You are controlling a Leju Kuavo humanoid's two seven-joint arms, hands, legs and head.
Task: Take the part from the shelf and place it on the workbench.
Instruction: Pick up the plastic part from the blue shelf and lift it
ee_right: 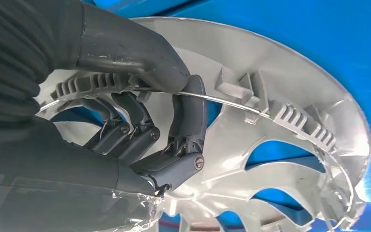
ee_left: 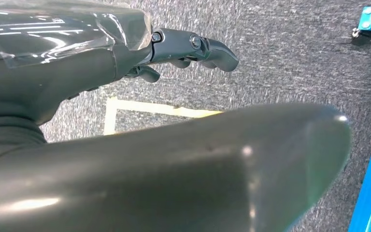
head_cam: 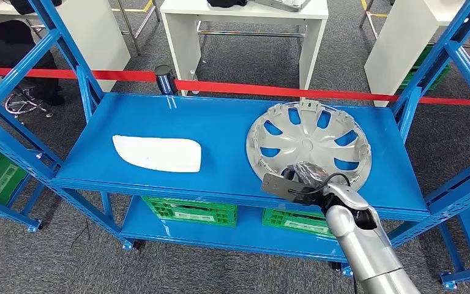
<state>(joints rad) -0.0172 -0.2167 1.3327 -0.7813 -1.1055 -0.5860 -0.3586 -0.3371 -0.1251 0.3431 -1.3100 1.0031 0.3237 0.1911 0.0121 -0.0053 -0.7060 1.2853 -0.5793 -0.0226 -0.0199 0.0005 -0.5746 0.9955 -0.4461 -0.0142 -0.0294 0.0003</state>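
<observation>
A silver wheel cover [head_cam: 309,144] lies inner side up on the right half of the blue shelf's top board [head_cam: 220,119]. My right hand [head_cam: 305,177] reaches in from the near edge and grips the cover's near rim. In the right wrist view the thumb [ee_right: 125,50] lies over the outside of the rim and the dark fingers [ee_right: 186,121] curl inside it, on the wheel cover [ee_right: 290,159]. My left hand [ee_left: 188,48] hangs over grey carpet with nothing in it, its fingers loosely extended.
A flat white part [head_cam: 157,153] lies on the left of the same board. Green crates [head_cam: 190,211] stand on the lower board. Blue uprights [head_cam: 428,67] flank the shelf. A red barrier tape [head_cam: 251,89] and white tables [head_cam: 245,24] stand beyond.
</observation>
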